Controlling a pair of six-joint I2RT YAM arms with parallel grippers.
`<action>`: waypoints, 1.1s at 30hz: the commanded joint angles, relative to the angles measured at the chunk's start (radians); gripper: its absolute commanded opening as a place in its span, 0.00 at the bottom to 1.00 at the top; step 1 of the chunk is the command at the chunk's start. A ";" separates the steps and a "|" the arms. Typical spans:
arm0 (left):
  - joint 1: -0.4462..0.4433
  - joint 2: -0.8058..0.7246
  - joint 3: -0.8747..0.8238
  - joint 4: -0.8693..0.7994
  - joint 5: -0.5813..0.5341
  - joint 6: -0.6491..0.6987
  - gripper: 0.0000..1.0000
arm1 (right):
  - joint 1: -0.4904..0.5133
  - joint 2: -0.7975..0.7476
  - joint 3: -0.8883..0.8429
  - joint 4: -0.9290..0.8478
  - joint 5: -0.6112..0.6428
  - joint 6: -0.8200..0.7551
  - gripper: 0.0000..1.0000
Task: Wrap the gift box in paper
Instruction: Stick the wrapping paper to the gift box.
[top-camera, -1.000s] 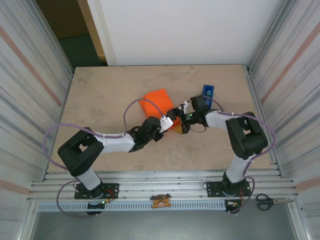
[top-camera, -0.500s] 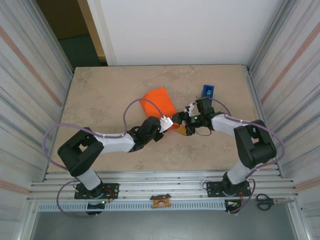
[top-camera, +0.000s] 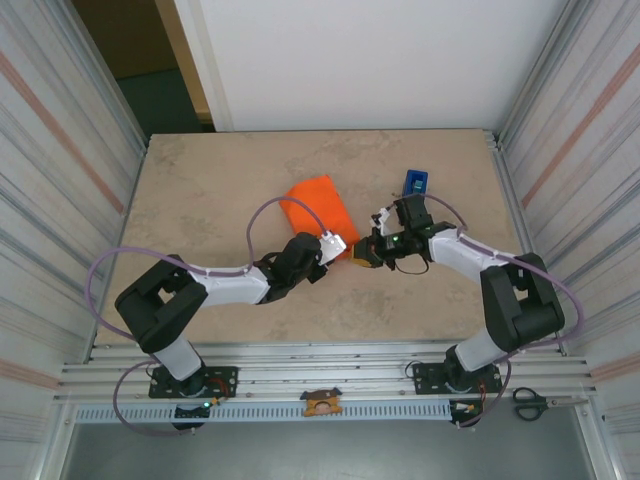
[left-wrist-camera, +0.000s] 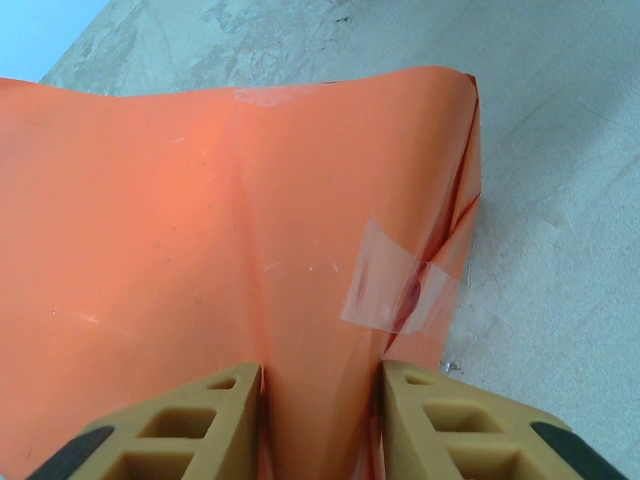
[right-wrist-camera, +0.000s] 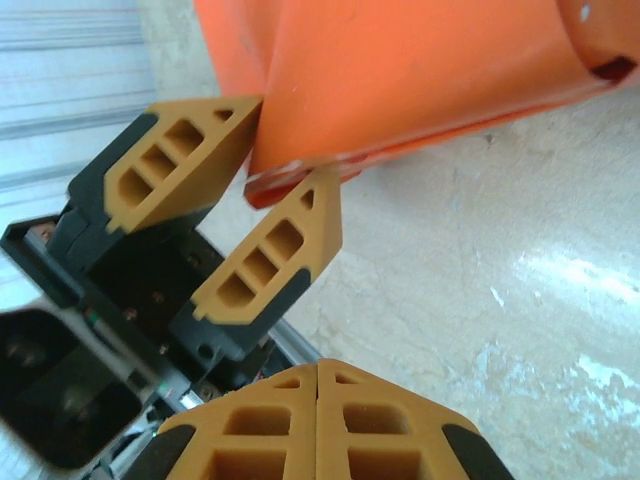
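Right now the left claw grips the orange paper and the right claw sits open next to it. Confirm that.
Wrong on one count: the right claw is shut and empty, as the right wrist view shows. The left claw does grip the orange paper, with the right claw next to it.

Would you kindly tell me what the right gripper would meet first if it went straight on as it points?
Probably the left gripper, clamped on the paper directly ahead of the shut right gripper; how near is hard to judge.
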 joint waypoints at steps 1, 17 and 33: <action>0.006 0.062 -0.044 -0.191 0.015 -0.039 0.34 | 0.021 0.063 0.036 0.109 0.031 0.073 0.03; 0.006 0.068 -0.041 -0.196 0.017 -0.040 0.34 | 0.066 0.107 -0.061 0.491 0.194 0.266 0.02; 0.007 0.069 -0.033 -0.206 0.022 -0.039 0.33 | 0.075 -0.018 -0.192 0.434 0.241 0.222 0.02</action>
